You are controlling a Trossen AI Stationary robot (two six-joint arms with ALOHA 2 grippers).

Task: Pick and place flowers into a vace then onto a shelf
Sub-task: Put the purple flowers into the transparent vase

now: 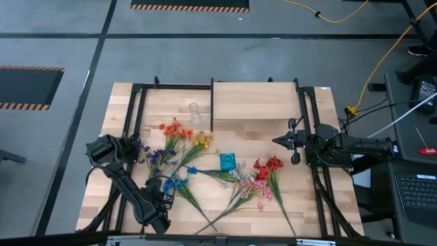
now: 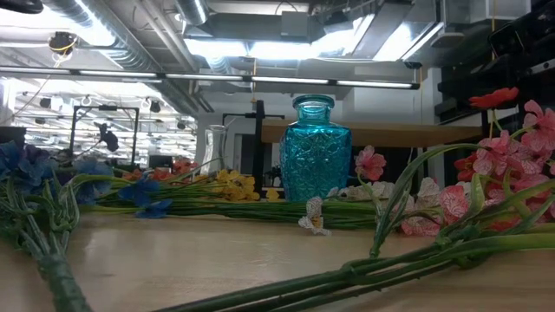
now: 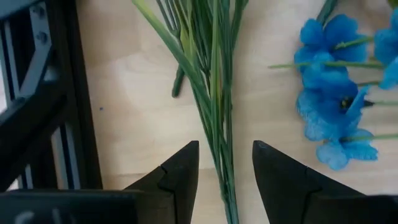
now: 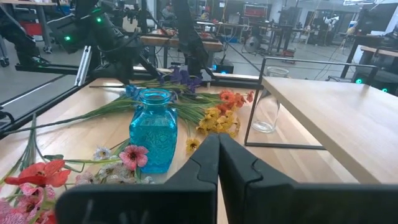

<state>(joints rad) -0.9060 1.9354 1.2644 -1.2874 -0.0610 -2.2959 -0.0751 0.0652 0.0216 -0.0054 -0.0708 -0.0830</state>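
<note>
Several artificial flower bunches lie flat on the tabletop: orange (image 1: 174,130), yellow (image 1: 201,140), purple (image 1: 153,154), blue (image 1: 174,181), red (image 1: 268,166) and pink (image 1: 252,186). A teal glass vase (image 1: 227,162) stands upright among them. The shelf (image 1: 256,101) sits at the table's far side. My left gripper (image 3: 225,146) is open low over the near left of the table (image 1: 167,193). Its fingers stand on either side of a bundle of green stalks (image 3: 214,118), with blue blooms (image 3: 336,106) beside it. My right gripper (image 4: 219,140) is shut and hovers near the shelf's near edge (image 1: 276,141).
A small clear glass (image 1: 194,109) stands left of the shelf, beside its thin black leg frame (image 4: 249,124). Black frame rails (image 1: 133,123) run along both table sides. The teal vase (image 4: 153,127) stands among the flower bunches.
</note>
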